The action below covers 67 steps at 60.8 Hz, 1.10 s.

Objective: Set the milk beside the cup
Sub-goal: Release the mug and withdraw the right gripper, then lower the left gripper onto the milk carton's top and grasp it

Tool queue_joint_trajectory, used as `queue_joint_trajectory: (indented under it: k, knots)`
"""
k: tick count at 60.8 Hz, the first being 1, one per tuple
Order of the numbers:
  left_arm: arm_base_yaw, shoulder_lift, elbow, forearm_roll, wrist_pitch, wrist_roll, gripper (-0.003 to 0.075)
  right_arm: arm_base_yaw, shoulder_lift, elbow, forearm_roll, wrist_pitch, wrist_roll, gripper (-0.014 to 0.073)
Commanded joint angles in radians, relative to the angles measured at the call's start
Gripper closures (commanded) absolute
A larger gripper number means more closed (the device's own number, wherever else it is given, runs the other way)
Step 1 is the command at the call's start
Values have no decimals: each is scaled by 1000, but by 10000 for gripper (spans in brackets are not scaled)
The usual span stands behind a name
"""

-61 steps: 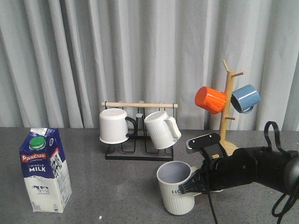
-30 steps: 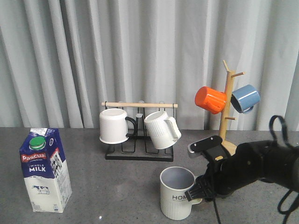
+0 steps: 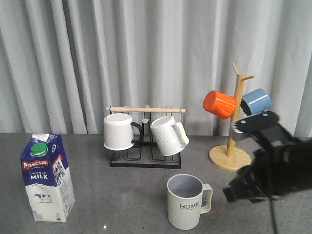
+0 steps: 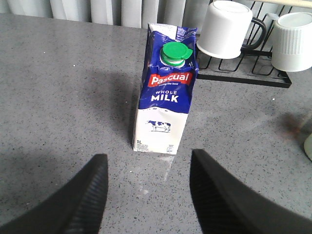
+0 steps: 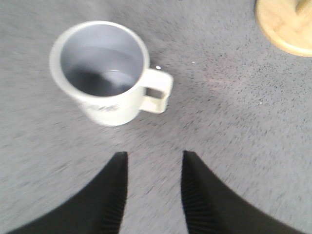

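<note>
The milk [image 3: 47, 176], a dark-blue and white carton with a green cap, stands upright at the table's front left. In the left wrist view the milk [image 4: 165, 97] stands a short way beyond my left gripper [image 4: 146, 156], which is open and empty. The cup [image 3: 185, 202], a cream ribbed mug lettered "HOME", stands upright at the front centre with its handle to the right. My right gripper [image 3: 230, 193] is open and empty, just right of the cup and apart from it. In the right wrist view the cup [image 5: 105, 73] lies beyond the right gripper [image 5: 154, 153].
A black rack [image 3: 146, 110] with a wooden bar holds a white mug with a black handle [image 3: 118, 130] and a white ribbed mug [image 3: 168, 135]. A wooden mug tree [image 3: 229, 157] at the back right carries an orange mug [image 3: 219, 104] and a blue mug [image 3: 256, 102]. A grey curtain hangs behind.
My right gripper set the tilted cup upright, let go of its handle and pulled back to the right. The milk and the left gripper have not moved.
</note>
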Motion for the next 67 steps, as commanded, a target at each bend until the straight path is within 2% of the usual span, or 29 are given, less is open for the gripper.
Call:
queue_joint_trajectory:
  k: [1, 11, 29, 39, 55, 67]
  knots:
    - [-1, 3, -31, -8, -57, -1, 343, -2, -157, 70, 88, -59, -63, 455]
    - [-1, 3, -31, -8, -9, -1, 343, -2, -407, 307, 187, -63, -157, 610]
    - [-1, 5, -33, -57, 20, 2, 341, -2, -785, 668, 181, -80, -149, 601]
    - [-1, 35, -72, -167, 64, 97, 314, -2, -882, 794, 181, -90, -122, 600]
    - [-1, 195, -393, -190, 253, 180, 219, -2, -901, 809, 177, -114, -119, 599]
    - [-1, 363, -734, -190, 397, 182, 213, -2, -901, 809, 177, -114, -119, 599]
